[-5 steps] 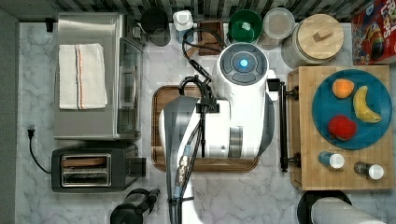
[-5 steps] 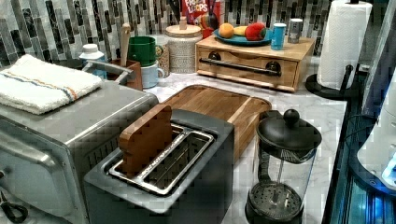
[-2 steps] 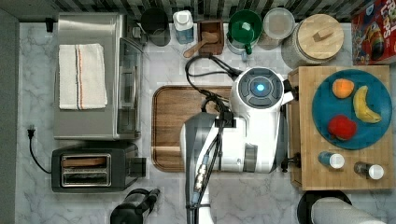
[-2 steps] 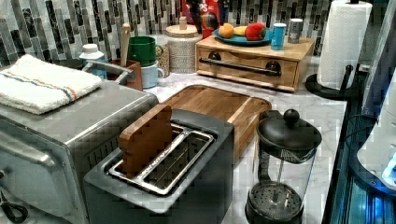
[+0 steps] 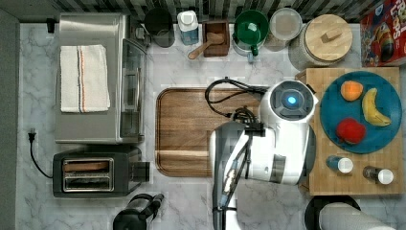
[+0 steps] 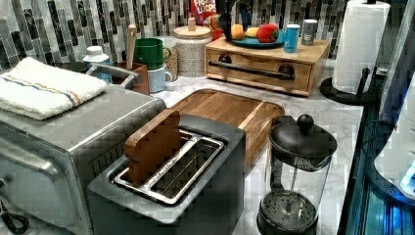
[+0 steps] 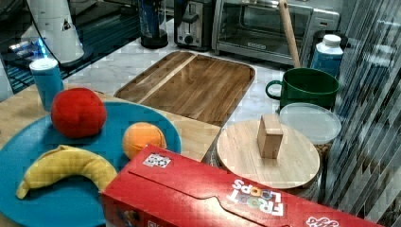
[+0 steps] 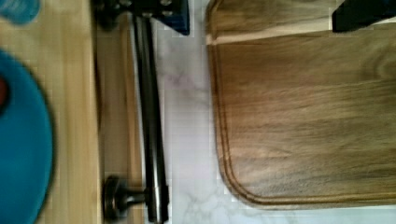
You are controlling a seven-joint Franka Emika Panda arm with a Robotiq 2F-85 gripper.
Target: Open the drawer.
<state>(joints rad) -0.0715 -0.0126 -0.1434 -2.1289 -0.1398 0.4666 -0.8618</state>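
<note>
The drawer [image 6: 259, 73] sits shut under the blue plate [image 5: 360, 112]. Its black handle [image 8: 150, 126] lies below the end effector [image 8: 140, 11]; the fingers are fully open, so center over the bar before closing

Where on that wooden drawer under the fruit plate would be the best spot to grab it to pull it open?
Probably the black bar handle across the front of the drawer. It stands off the wood on posts near its ends, leaving a gap behind for fingers. Best to come from the front, the side facing the wooden tray, and close across the bar near its middle, so the pull stays straight.
</note>
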